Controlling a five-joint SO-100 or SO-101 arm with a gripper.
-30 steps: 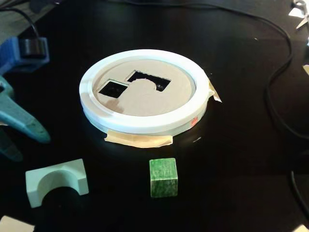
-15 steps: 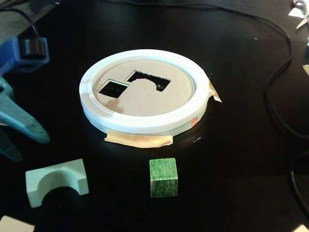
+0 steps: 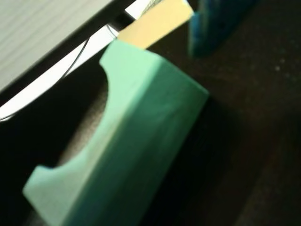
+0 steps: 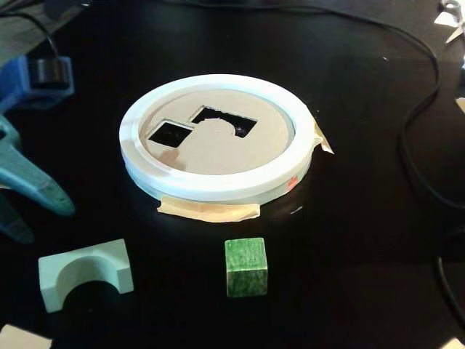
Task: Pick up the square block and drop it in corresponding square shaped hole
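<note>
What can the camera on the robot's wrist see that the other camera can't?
Only the wrist view shows the pale arch block so close that it fills the picture, blurry. Only the fixed view shows the square block, the white ring with the square shaped hole, the arch-shaped cutout and the gripper at the left edge. Both show the arch block and the black table.

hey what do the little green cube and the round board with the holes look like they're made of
The square block looks like stained wood: mottled dark-green grain, slightly glossy top. The round board looks like matte tan cardboard or fibreboard, flat with cleanly cut holes; its white ring looks like smooth plastic, though that is uncertain.
</note>
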